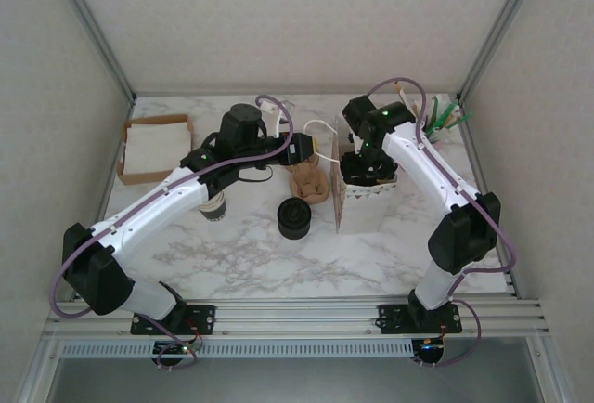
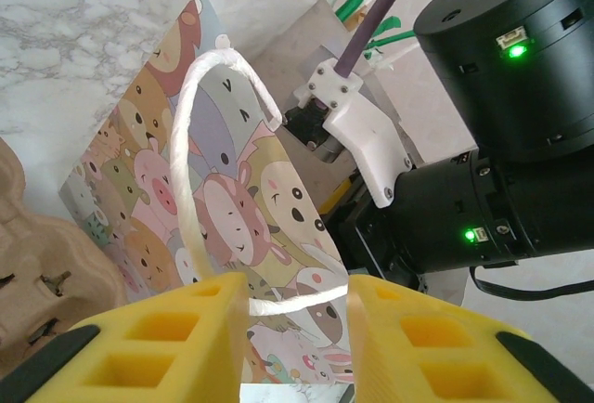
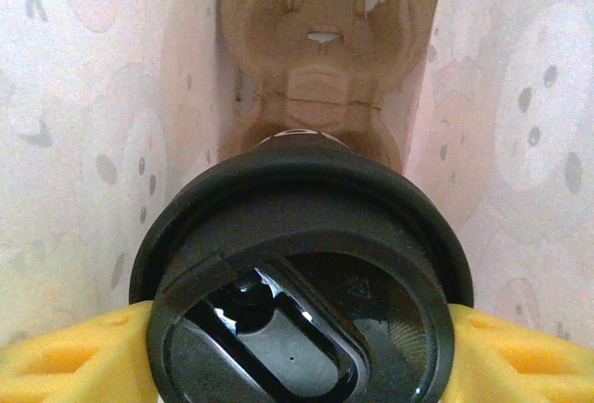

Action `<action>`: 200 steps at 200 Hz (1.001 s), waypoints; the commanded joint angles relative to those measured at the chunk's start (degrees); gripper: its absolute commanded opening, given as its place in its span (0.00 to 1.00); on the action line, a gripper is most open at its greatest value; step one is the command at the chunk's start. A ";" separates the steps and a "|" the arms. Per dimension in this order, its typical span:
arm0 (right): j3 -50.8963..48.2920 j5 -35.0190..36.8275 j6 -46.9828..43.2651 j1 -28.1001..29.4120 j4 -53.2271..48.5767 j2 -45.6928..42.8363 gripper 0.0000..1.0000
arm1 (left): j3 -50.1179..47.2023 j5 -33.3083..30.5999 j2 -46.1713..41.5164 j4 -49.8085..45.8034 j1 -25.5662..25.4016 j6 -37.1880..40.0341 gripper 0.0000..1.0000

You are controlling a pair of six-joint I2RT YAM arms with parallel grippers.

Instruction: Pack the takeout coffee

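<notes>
Holding takeout coffee (image 3: 302,301) inside bag (image 2: 232,227), right jaws clamped on it; straddling handle (image 2: 176,180) with left jaws apart. Next: seat upright, release.

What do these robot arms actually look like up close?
The left arm and right arm have white shells, chunky black joints and looping purple cables. Small green lights glow on the joints; the fingers are yellow blocks.
</notes>
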 commanded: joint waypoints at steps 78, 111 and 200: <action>-3.86 -0.47 -0.02 -0.48 4.73 -0.06 0.68 | 1.17 0.48 -1.18 -0.41 0.30 0.45 0.34; -4.32 -0.48 -0.02 -0.42 5.02 -0.50 0.68 | 1.17 0.33 -1.16 -0.40 0.30 0.41 0.34; -4.95 -0.46 -0.13 -0.46 5.21 -0.32 0.68 | 1.44 0.21 -1.05 -0.48 0.30 0.28 0.34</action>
